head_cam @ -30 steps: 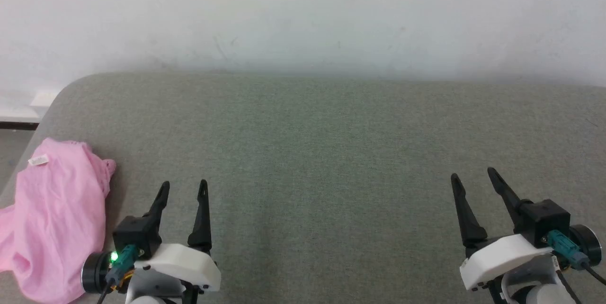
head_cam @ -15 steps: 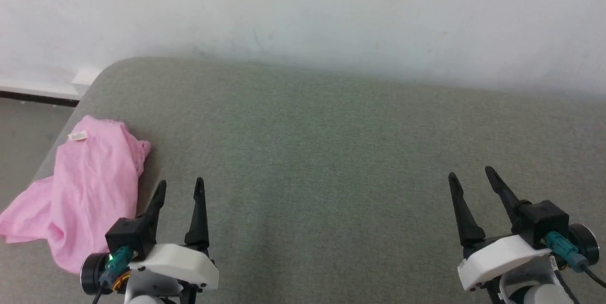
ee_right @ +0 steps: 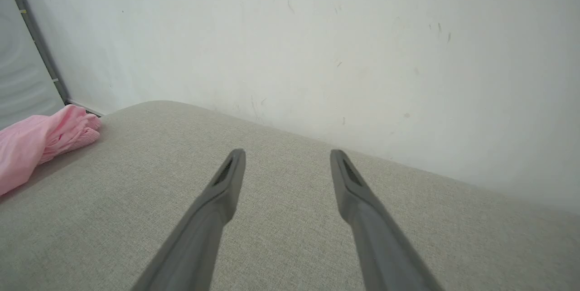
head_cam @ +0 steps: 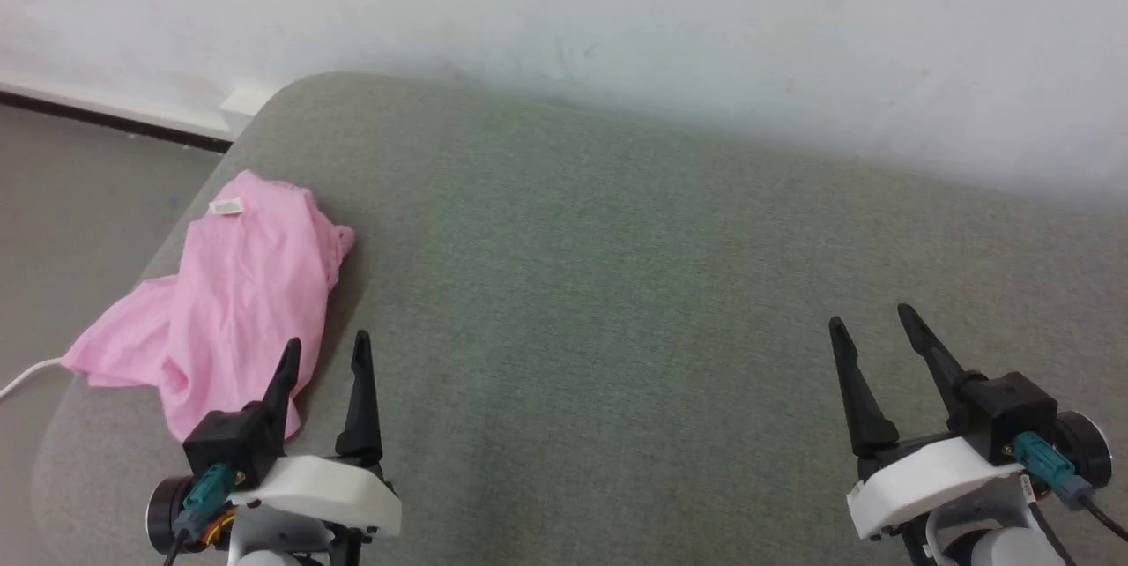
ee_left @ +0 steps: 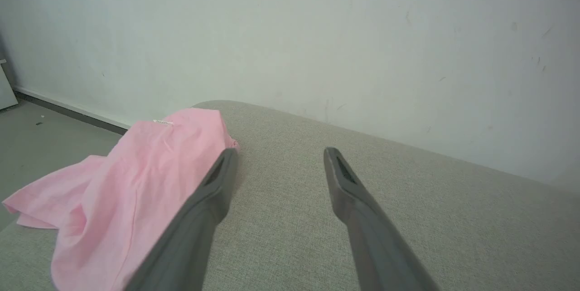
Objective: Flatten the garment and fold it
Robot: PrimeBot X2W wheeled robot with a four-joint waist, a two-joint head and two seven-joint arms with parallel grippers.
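- Grey padded surface (head_cam: pixel 617 284) held the garment (head_cam: pixel 238 301), crumpled at its left end.
- Left gripper (head_cam: pixel 324 353) and right gripper (head_cam: pixel 872 323) hung spread, empty.
- Head view caught a white tag (head_cam: pixel 226 207); right wrist view, the gathered edge (ee_right: pixel 84 130).

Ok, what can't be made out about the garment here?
Crumpled light pink cloth garment: shape hidden in its own folds, head view.
Its small white tag: print too small.
Left wrist view: near part behind left gripper.
Right wrist view: cut off by left edge.
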